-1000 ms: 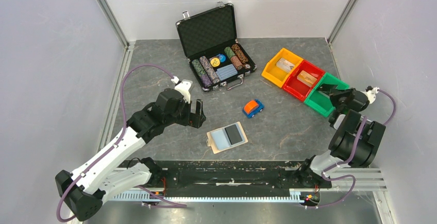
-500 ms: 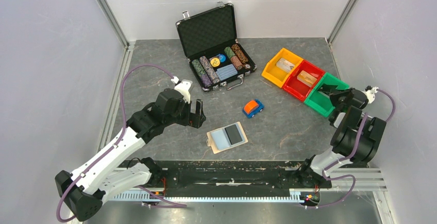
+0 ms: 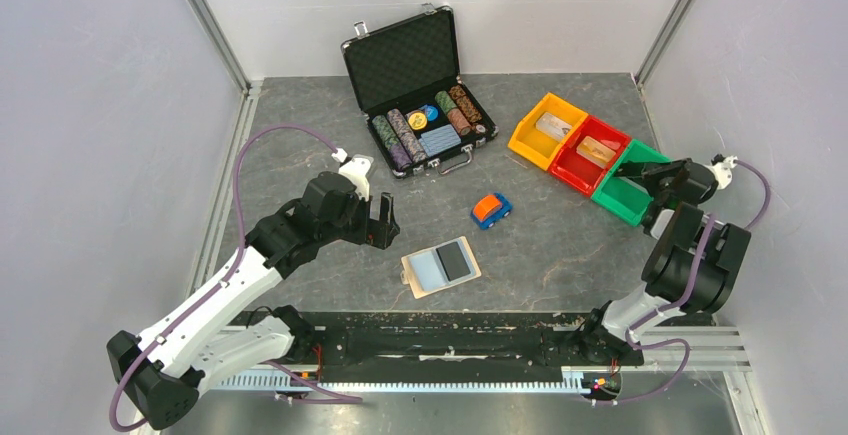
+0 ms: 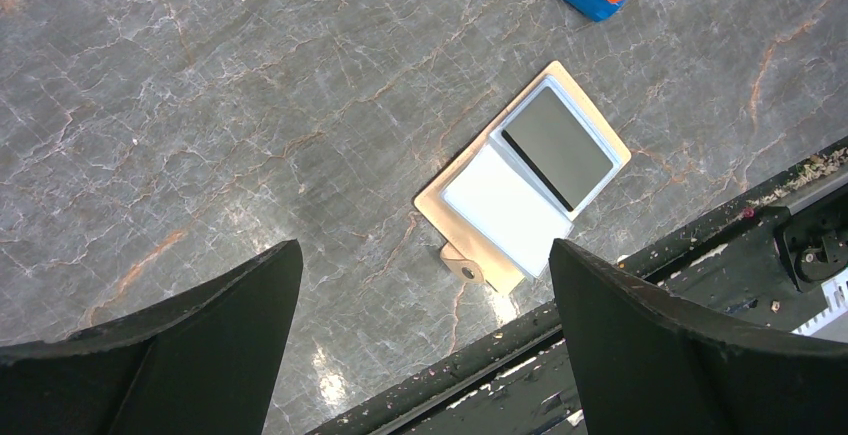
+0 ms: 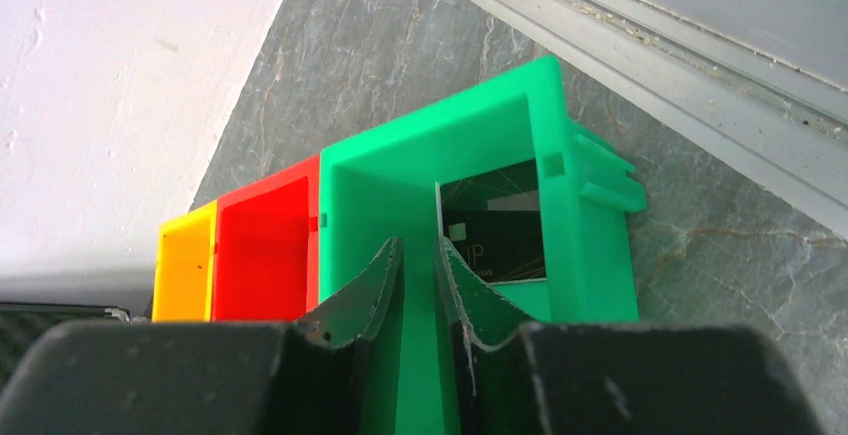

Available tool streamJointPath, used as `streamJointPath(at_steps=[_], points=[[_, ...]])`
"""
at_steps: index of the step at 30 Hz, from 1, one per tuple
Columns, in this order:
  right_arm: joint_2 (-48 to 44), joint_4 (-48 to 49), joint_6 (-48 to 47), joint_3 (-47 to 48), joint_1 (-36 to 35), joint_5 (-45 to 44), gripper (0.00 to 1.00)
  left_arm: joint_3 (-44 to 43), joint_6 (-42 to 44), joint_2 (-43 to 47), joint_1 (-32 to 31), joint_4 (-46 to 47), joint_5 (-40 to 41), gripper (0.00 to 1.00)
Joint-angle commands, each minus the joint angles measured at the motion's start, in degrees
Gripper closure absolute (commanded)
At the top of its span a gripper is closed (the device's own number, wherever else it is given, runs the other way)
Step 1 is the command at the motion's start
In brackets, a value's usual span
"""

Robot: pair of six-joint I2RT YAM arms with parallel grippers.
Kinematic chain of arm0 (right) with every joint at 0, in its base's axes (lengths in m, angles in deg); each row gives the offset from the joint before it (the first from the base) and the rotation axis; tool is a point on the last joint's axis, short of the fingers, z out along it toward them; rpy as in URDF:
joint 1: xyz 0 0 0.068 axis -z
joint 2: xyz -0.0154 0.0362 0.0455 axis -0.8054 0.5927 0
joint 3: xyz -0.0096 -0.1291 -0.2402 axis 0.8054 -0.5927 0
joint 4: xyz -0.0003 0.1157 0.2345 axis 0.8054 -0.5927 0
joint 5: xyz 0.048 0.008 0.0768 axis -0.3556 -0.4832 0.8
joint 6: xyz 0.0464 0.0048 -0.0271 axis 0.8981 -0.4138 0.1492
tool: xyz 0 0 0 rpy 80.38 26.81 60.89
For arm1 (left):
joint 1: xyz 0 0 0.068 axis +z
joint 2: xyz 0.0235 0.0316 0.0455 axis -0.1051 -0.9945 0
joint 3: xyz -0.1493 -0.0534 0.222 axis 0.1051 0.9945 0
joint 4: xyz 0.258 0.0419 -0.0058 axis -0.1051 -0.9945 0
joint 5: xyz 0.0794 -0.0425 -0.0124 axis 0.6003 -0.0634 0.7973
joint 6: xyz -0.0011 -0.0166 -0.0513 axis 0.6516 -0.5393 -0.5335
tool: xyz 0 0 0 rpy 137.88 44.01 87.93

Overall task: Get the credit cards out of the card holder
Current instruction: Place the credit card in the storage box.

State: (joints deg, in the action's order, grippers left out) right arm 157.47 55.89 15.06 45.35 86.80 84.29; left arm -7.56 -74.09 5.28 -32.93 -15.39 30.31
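Observation:
The tan card holder [image 3: 410, 273] lies open and flat near the table's front edge. Its left face is pale blue [image 4: 505, 210], and a dark grey credit card [image 4: 557, 147] sits in its right pocket. My left gripper [image 3: 378, 223] hovers left of the holder, open wide and empty; in its wrist view [image 4: 422, 247] the snap tab lies between the fingers, below them. My right gripper [image 3: 652, 167] is far right, over the green bin [image 5: 590, 245]. Its jaws [image 5: 418, 242] stand slightly apart with nothing between them. A dark card [image 5: 495, 230] lies in that bin.
A black chip case [image 3: 415, 85] stands open at the back. An orange-and-blue toy car [image 3: 490, 210] sits just beyond the holder. Yellow [image 3: 522, 145], red [image 3: 565, 177] and green [image 3: 612, 205] bins line the right side. A black rail [image 4: 640, 285] runs along the near edge.
The right gripper has shifted slightly over the green bin and its jaws have parted a little. The left arm and the holder have not moved.

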Motion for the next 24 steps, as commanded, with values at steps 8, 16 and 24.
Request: streamJointPath(at_steps=[8,16,24], points=[[0.77,-9.01,-5.2,8.0,-1.28,-4.47,0.78,-1.15,4.26,0.03,0.11,0.87,-0.56,0.0],[-1.38,-25.63,-15.52,18.21,-7.51,-14.81,0.78,-1.26,4.26,-0.07,0.11,0.87,-0.49,0.0],[-2.82,-36.91,-18.07,22.76,-11.85,-23.3,0.79,-1.26,4.26,0.25,0.1,0.85,-0.18,0.0]])
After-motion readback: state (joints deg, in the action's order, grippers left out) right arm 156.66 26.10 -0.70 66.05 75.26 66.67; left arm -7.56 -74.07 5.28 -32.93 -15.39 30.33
